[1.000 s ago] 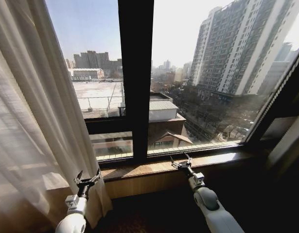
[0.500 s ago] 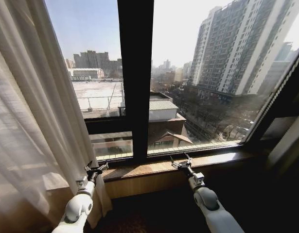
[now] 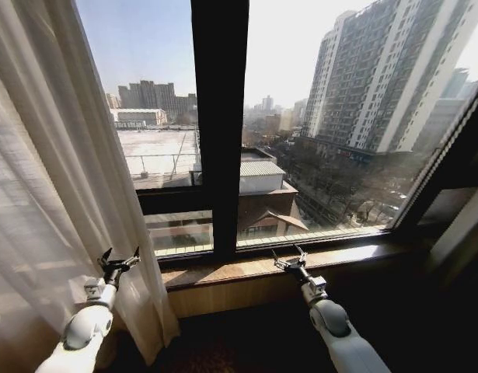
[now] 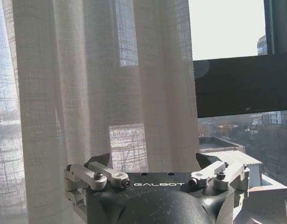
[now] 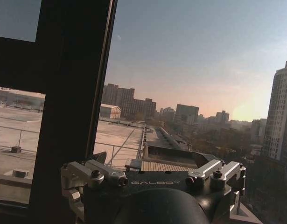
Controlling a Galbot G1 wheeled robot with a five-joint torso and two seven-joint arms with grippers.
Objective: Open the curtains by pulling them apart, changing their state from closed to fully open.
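The curtains [image 3: 52, 179] hang at the robot's left as a gathered sheer panel, cream-white with soft vertical pleats, covering the left part of the window while the glass to the right of it stands bare down to the wooden window sill [image 3: 277, 268]. The weave is open and gauzy; the left wrist view shows the grid of threads and the daylight and rooftops coming through it [image 4: 101, 93]. I judge the cloth light, limp and easily bunched, so it should slide along with little force but will slip between smooth metal fingers unless several pleats are pinched together; the free right-hand edge, low where the folds hang thick, looks the sensible place to take hold, and a sharp tug could strain the thin fabric or its hanging. The left tool [image 3: 118, 261] is up in front of the lower folds near that edge, its fingers spread wide and gripping nothing; whether a fingertip brushes the cloth I cannot tell. The right tool [image 3: 289, 256] sits well apart over the sill, also spread wide and empty, facing the dark, stiff window frame [image 3: 218, 116].
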